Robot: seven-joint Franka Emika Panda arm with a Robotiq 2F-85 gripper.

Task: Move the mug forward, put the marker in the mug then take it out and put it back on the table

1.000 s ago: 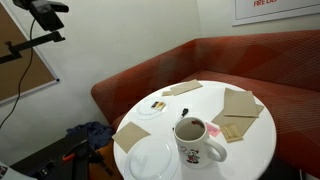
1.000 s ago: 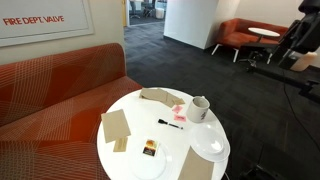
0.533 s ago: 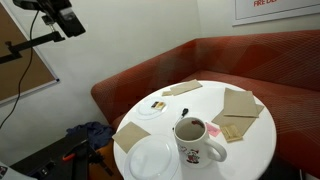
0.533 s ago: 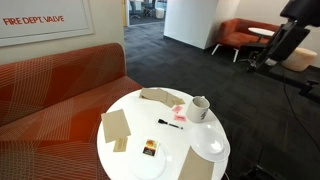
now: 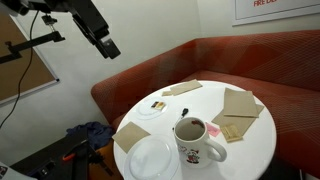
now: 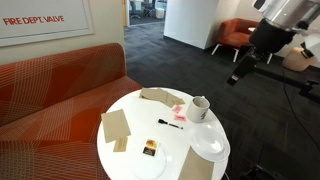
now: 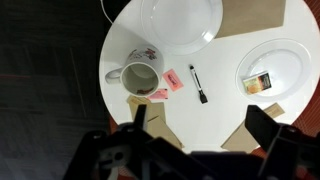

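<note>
The white mug (image 5: 197, 141) with its cartoon print stands upright on the round white table (image 5: 250, 150). It also shows in an exterior view (image 6: 199, 108) and in the wrist view (image 7: 138, 76). The black marker (image 6: 168, 123) lies flat on the table beside the mug, clear in the wrist view (image 7: 197, 84). My gripper (image 5: 107, 47) hangs high in the air off the table's side, far from both; it also shows in an exterior view (image 6: 238, 76). In the wrist view its fingers (image 7: 200, 125) are spread wide and empty.
A large white plate (image 7: 182, 20) lies near the mug, and a small plate (image 7: 268, 72) holds a packet. Pink packets (image 7: 172, 80) lie between mug and marker. Brown napkins (image 5: 240, 101) lie around the table. A red sofa (image 5: 240, 55) curves behind it.
The arm has swung down and in toward the table in both exterior views. The mug, marker and plates have not moved.
</note>
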